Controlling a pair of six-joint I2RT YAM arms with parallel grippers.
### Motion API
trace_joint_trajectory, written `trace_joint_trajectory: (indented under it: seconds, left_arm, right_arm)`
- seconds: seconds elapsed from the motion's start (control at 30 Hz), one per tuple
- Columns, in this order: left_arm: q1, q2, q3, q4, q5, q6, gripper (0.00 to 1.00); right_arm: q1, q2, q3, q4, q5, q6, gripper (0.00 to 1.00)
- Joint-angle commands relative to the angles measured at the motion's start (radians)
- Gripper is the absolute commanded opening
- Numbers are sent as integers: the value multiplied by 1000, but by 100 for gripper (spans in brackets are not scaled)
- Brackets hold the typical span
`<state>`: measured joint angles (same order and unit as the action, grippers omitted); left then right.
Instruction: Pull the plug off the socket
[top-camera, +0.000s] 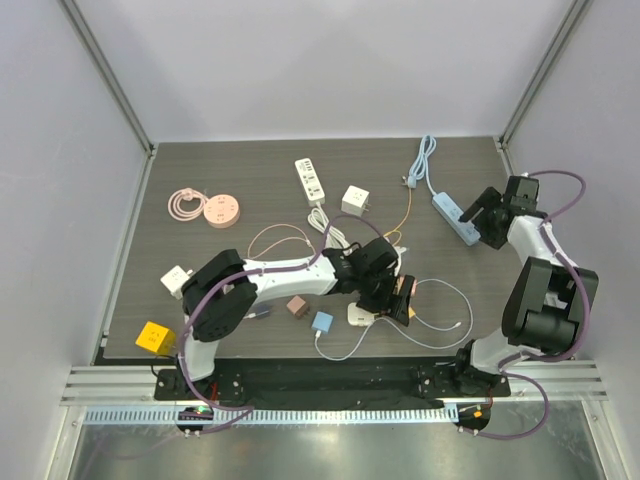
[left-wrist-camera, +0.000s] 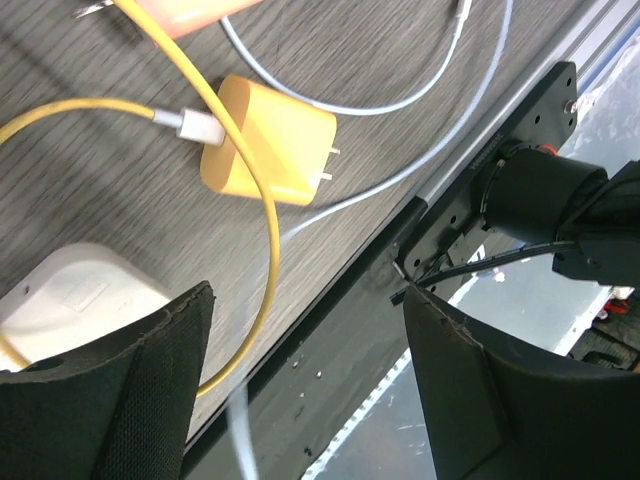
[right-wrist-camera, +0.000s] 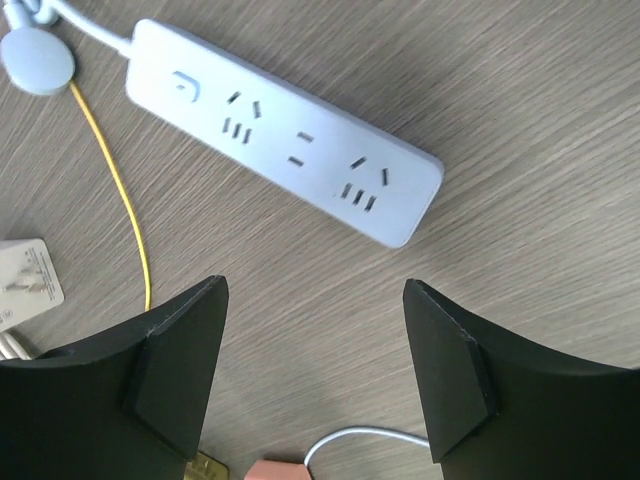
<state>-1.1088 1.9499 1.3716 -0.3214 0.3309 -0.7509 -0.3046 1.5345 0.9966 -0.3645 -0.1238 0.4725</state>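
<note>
My left arm reaches across to the right; its end effector (left-wrist-camera: 303, 300) is apart and empty above the yellow plug (left-wrist-camera: 265, 140), which lies free on the counter (left-wrist-camera: 100, 200). My right end effector (right-wrist-camera: 315, 290), also apart, hovers over the blue socket strip (right-wrist-camera: 290, 130).

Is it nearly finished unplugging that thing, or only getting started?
It looks about finished. Done: the yellow plug lies loose on the table with its prongs bare, and the blue power strip has nothing plugged into its sockets. In hand: nothing; the left gripper and right gripper are both open and empty. Left: probably only drawing the arms back.
</note>
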Motion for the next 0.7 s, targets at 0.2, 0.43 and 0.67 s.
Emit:
trace_joint_trajectory:
  seconds: [0.2, 0.43, 0.67]
  left_arm:
    - [15, -206, 30, -180, -170, 120, 81]
    - [73, -276, 35, -283, -300, 194, 84]
    - [130, -364, -31, -279, -423, 208, 87]
  right_arm:
    - [215, -119, 99, -106, 202, -55, 76]
    - [392, -111, 131, -119, 254, -43, 76]
    - [504, -105, 134, -117, 266, -41, 76]
